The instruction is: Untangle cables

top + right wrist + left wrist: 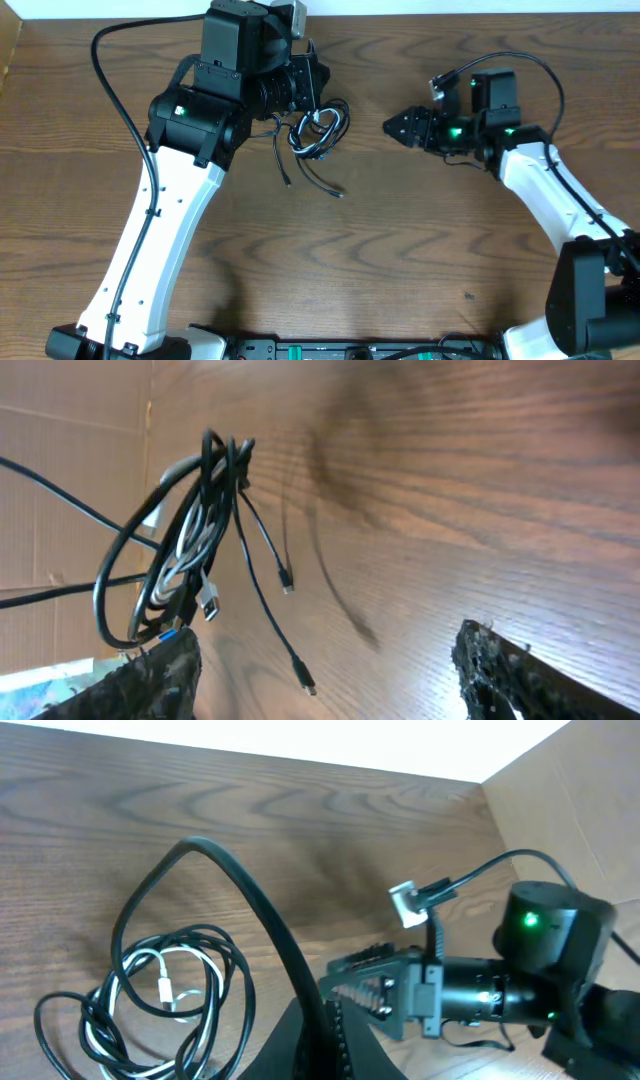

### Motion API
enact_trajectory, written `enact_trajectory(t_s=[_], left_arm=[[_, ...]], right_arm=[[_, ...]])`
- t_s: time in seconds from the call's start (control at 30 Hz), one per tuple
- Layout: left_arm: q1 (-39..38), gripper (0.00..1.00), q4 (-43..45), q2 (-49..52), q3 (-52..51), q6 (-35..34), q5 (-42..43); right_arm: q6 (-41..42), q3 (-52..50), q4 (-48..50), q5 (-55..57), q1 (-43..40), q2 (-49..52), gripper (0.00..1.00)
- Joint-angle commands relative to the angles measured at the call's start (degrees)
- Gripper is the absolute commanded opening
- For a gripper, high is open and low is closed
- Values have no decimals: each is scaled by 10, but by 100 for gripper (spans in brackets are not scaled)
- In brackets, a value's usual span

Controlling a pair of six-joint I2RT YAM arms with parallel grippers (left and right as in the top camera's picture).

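Observation:
The cables (318, 132) are a loose bundle of black cords and one white cord at the top middle of the table. My left gripper (308, 90) is just above the bundle, shut on one black cord (250, 910) that runs between its fingers (325, 1040). In the left wrist view the coil (160, 990) lies to the left. In the right wrist view the bundle (190, 550) hangs with plug ends (305, 685) dangling over the wood. My right gripper (392, 125) points at the bundle from the right. It is open (325, 660) with nothing between its fingers.
The white back wall (300, 740) runs along the far table edge. A cardboard panel (570, 810) stands to one side. Two loose cord ends (338, 192) trail toward the middle of the wooden table (400, 250). The right arm's own wire (540, 75) loops above its wrist.

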Motion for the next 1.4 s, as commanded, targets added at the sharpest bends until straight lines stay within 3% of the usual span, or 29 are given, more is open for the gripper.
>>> enact_trajectory(t_s=[0.0, 0.53, 0.97, 1.03, 1.13, 1.23, 1.37], left_arm=[[-1, 8, 3, -9, 3, -10, 8], [-5, 7, -16, -9, 2, -22, 8], [-6, 8, -17, 2, 0, -20, 3], [-6, 7, -17, 2, 0, -20, 3], [-6, 7, -18, 3, 0, -19, 3], [-6, 8, -19, 3, 0, -19, -9], [-6, 8, -18, 3, 0, -19, -23]], right_arm=[[10, 2, 4, -8, 28, 11, 76], [77, 2, 147, -24, 100, 26, 71], [87, 2, 145, 24, 122, 27, 65], [96, 2, 139, 47, 134, 29, 59], [102, 2, 116, 79, 140, 29, 38], [102, 2, 103, 84, 135, 29, 28], [102, 2, 92, 84, 124, 28, 1]])
